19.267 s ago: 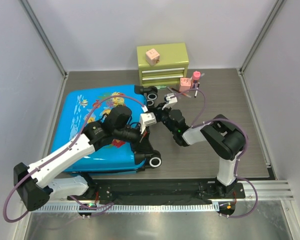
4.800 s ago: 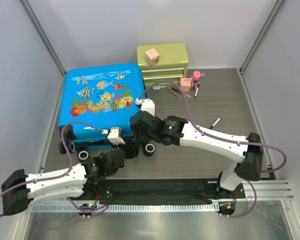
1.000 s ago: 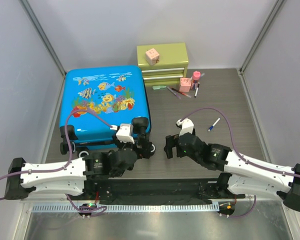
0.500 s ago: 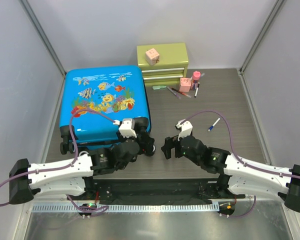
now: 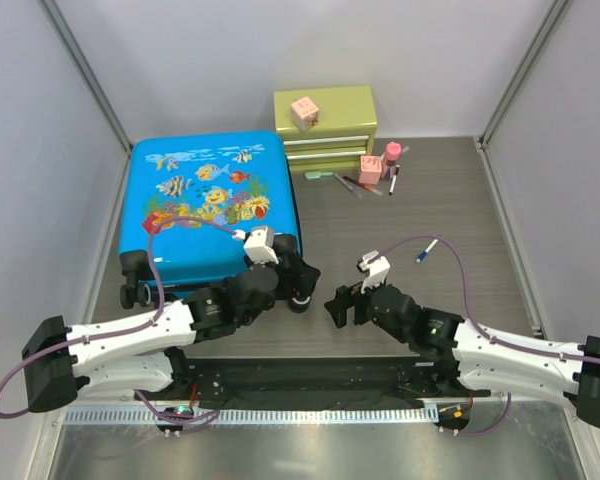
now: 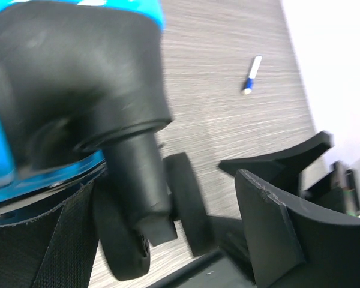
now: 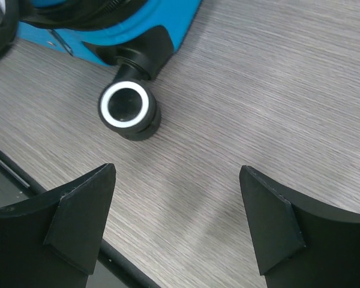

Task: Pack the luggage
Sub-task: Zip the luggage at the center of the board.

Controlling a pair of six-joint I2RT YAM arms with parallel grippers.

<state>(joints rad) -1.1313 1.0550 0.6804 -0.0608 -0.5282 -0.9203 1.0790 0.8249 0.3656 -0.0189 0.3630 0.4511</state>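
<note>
Blue luggage lies shut, flat on counter, left side. Left tool has crept up to the near wheel, jaws wide, gripping nothing. Right tool has backed off, wide, empty. Likely repositioning, not loading.

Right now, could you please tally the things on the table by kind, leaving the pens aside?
Blue fish-print suitcase: 1
Green drawer chest: 1
Pink blocks: 2
Pink bottle: 1
Total: 5
</note>
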